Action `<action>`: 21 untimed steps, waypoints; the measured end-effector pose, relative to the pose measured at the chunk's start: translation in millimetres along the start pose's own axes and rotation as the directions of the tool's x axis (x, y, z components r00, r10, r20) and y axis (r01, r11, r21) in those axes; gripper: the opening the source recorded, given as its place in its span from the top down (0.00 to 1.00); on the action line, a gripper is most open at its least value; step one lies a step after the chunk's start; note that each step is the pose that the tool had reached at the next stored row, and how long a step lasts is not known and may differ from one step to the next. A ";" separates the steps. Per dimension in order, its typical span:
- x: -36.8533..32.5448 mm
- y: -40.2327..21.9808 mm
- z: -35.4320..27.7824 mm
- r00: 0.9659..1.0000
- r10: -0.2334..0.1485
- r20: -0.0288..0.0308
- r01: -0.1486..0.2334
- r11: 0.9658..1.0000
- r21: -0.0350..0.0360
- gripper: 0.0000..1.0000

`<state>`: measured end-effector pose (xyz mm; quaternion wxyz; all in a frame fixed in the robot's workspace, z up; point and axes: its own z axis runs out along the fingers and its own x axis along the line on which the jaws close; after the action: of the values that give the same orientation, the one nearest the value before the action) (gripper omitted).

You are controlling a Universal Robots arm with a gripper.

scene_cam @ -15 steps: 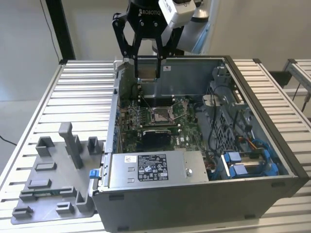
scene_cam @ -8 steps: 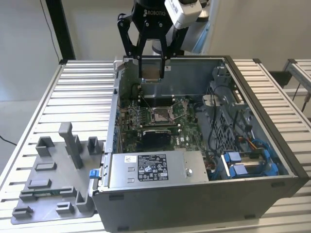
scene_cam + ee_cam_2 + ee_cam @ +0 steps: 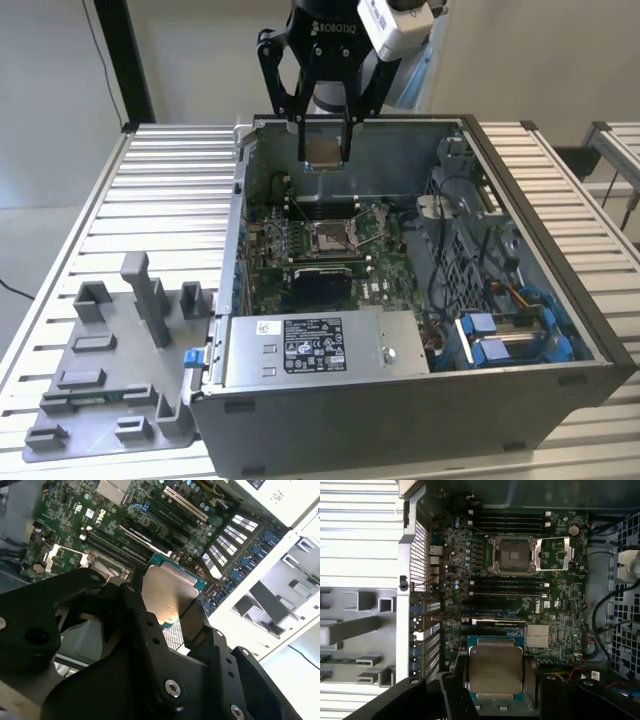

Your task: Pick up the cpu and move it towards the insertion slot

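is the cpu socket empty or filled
Empty: the insertion slot shows its bare centre, while the cpu sits between the jaws above the board.

The cpu [image 3: 495,672] had a brushed, silvery metal lid with a dull sheen, rimmed by green board. The gripper [image 3: 326,150] holding it looked like matt black metal with bright screw heads. The insertion slot [image 3: 512,555] showed shiny steel framing around a brownish centre. At nine o'clock from the dark, matt metal case [image 3: 600,340] sat a grey plastic fixture [image 3: 110,370], smooth and dull, on a ribbed aluminium table [image 3: 170,200].
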<state>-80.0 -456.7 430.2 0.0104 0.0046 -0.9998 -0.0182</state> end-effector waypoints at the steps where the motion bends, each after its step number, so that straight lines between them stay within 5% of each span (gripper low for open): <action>1: -2.0 0.1 0.1 1.000 0.000 0.000 0.000 1.000 0.000 1.00; 9: -17.2 0.6 0.6 1.000 0.000 0.000 0.000 1.000 0.000 1.00; 21: -17.8 4.9 0.7 1.000 0.000 0.000 0.000 1.000 0.000 1.00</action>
<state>-62.2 -451.5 429.3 0.0104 0.0046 -0.9998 -0.0180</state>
